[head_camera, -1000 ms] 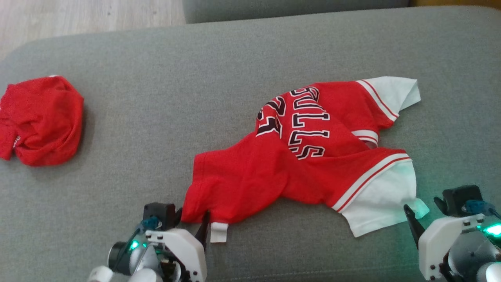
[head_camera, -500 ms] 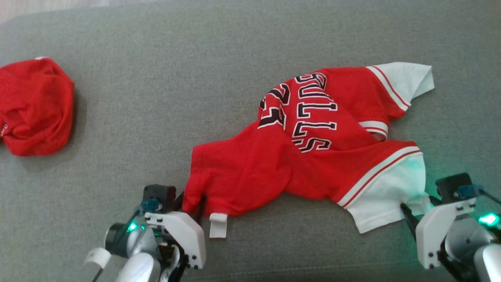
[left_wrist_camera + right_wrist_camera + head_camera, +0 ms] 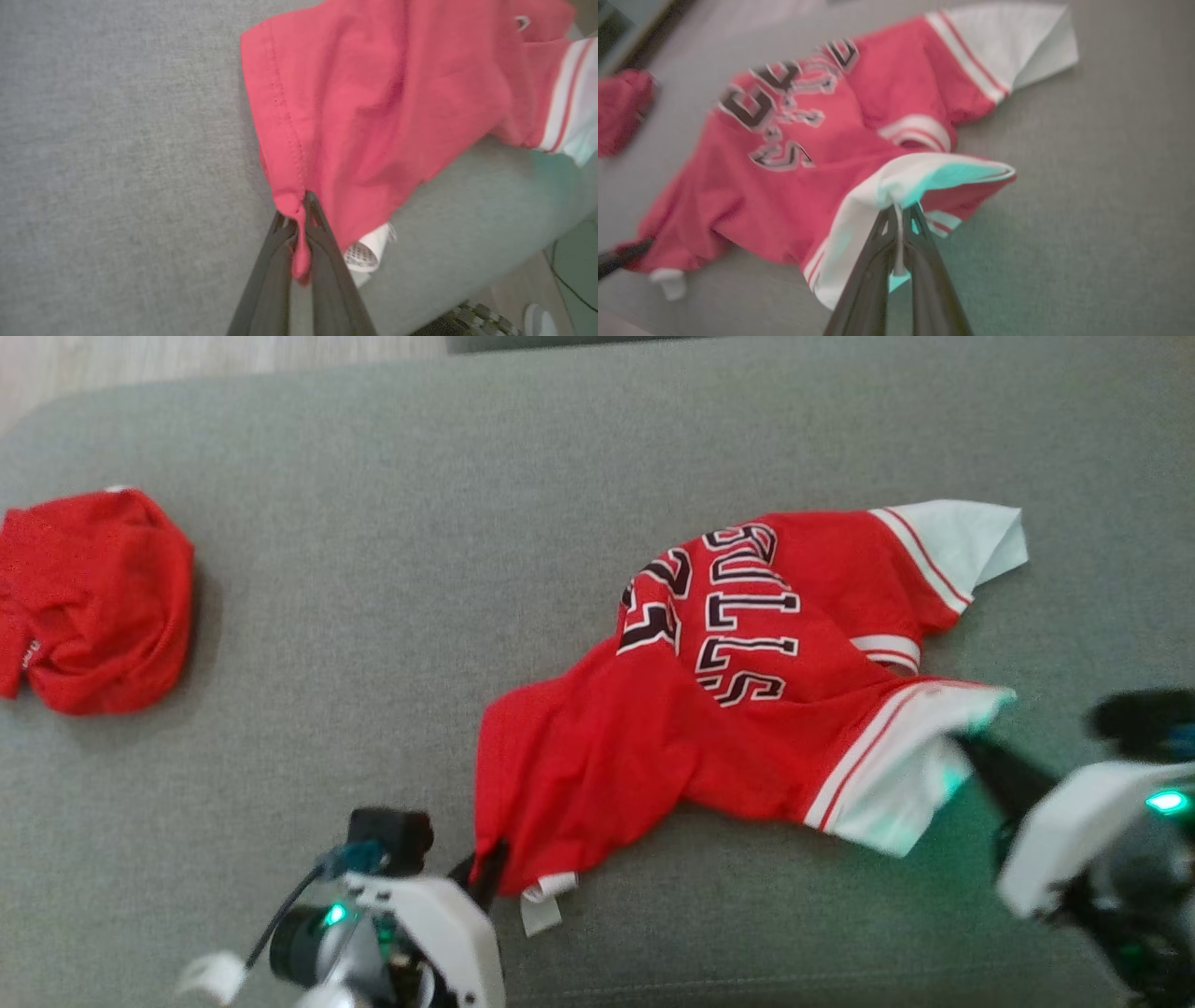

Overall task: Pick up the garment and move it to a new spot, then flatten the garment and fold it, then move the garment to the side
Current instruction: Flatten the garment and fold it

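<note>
The garment [image 3: 728, 709] is a red jersey with white sleeves and black-and-white lettering, lying crumpled on the grey cushion. My left gripper [image 3: 487, 873] is shut on its lower red hem corner; in the left wrist view the dark fingers [image 3: 327, 261] pinch the red fabric [image 3: 355, 116], with a white tag [image 3: 369, 245] just beside them. My right gripper [image 3: 966, 747] is shut on the near white sleeve, whose edge is lifted off the cushion. In the right wrist view the sleeve [image 3: 896, 186] bunches up between the closed fingers [image 3: 873, 275].
A second red cloth bundle [image 3: 93, 602] sits at the far left of the grey cushion [image 3: 392, 597]. Pale wooden floor [image 3: 187, 359] shows beyond the cushion's rounded back left corner. Open cushion lies between the bundle and the jersey.
Both grippers closed on the jersey: the left on the hem corner, the right on the white sleeve. The sleeve edge has risen and folded up. The head camera shifted.
</note>
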